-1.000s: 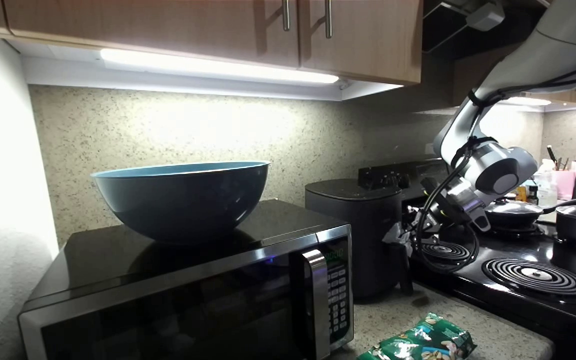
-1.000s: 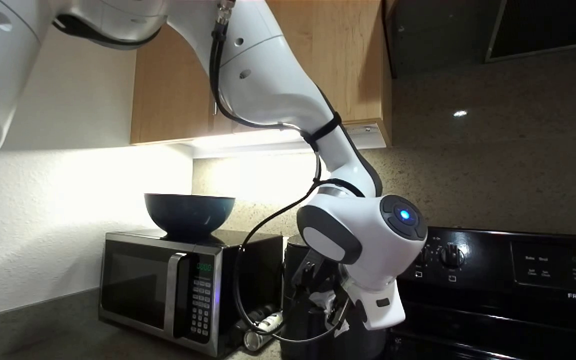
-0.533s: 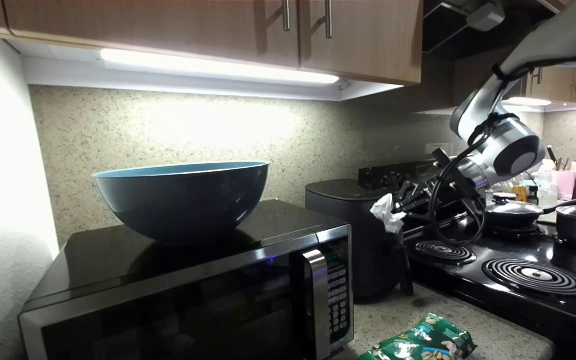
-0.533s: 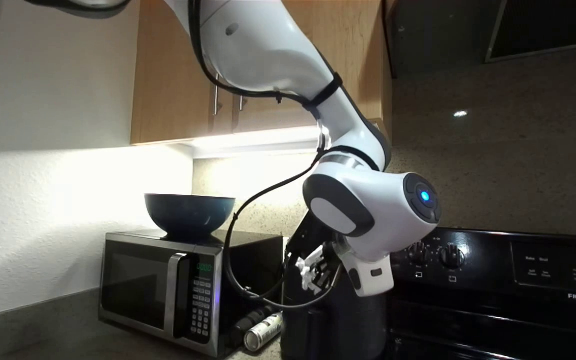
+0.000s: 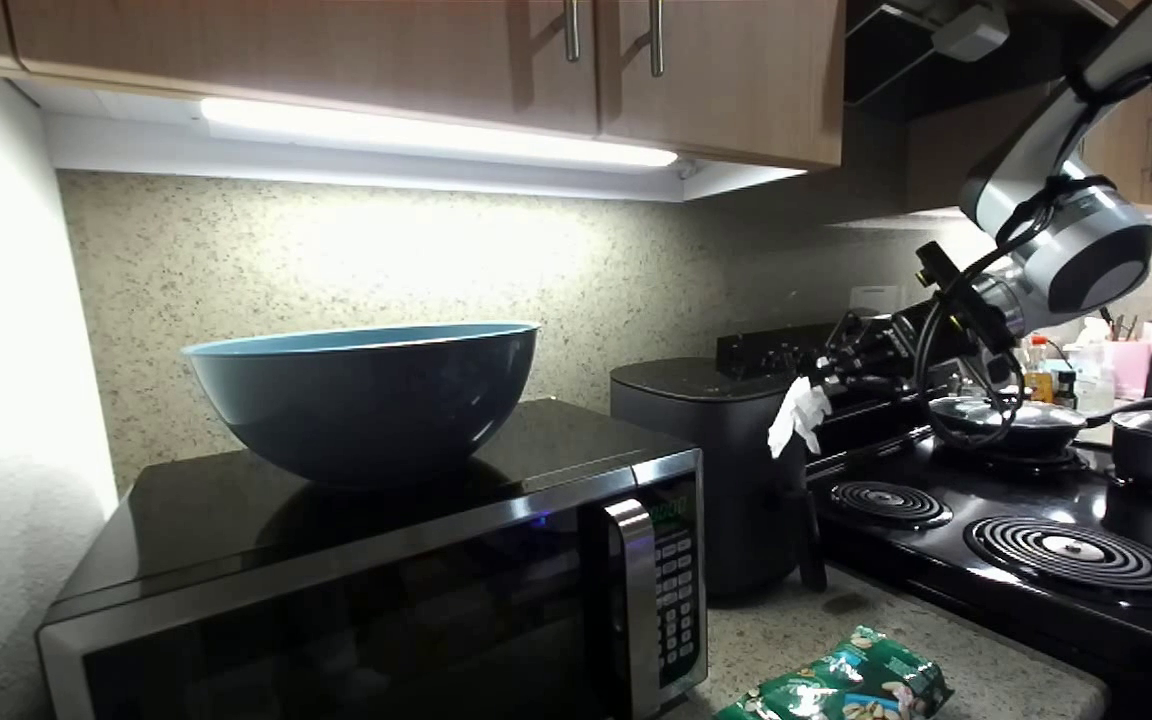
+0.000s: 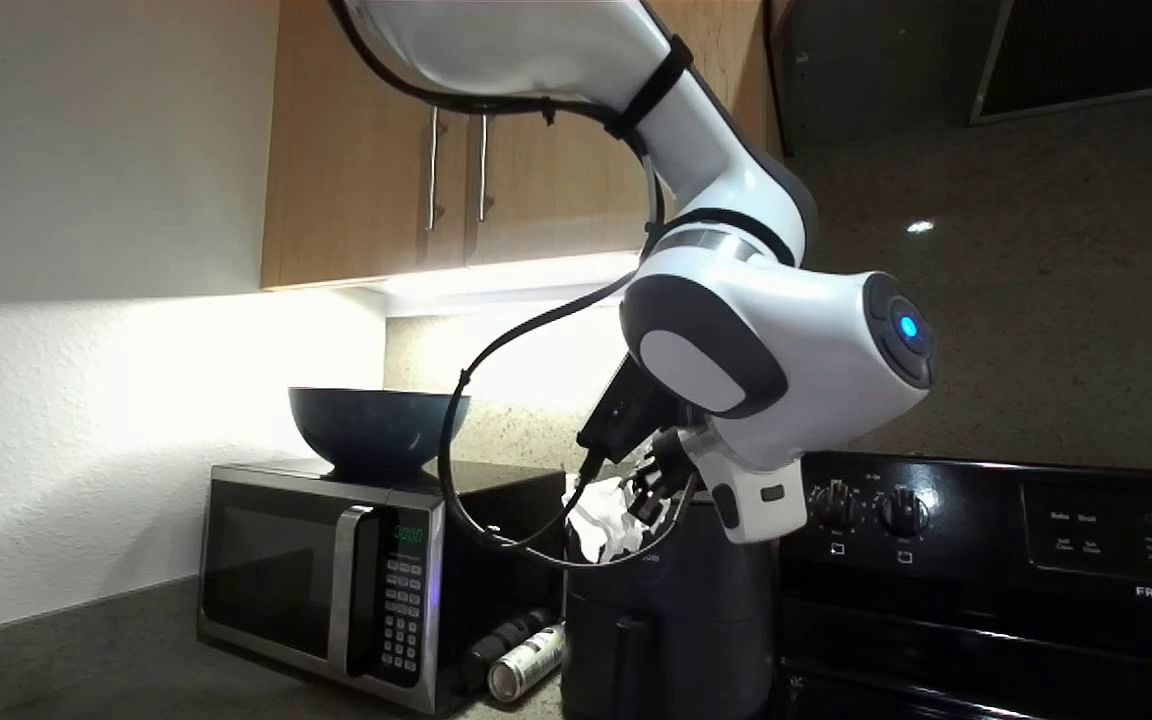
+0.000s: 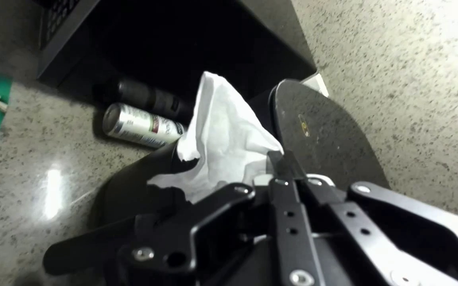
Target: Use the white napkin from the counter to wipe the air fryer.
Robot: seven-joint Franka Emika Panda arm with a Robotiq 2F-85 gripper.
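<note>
The fingers of the black, two-fingered metal gripper (image 7: 284, 163) are together, clamped on one edge of the crumpled white napkin (image 7: 231, 139); the rest of it projects loose beyond the tips. The napkin is clear of the light, speckled stone counter (image 5: 1016, 655) and, in both exterior views, appears before the upper front of the black, boxy air fryer with rounded edges (image 5: 696, 490); contact between the two cannot be confirmed. Wiping is judged to be the step in hand. The dark, flat lid (image 7: 322, 123) looks faintly specked in the wrist view and is a sound first target. Recommended method: bring the loose bulk down ahead of the fingers so that napkin, not metal, meets the surface; press lightly; draw flat, overlapping strokes in one direction; lift at the rounded rim, where a hanging fold could catch. As the grip takes in only an edge, hard dragging would likely fold the napkin under or pull it free. Two hazards are noted: the upright black drawer handle (image 6: 633, 660) at the front, and the slack black cable loop (image 6: 463, 378), which could snag on it.
</note>
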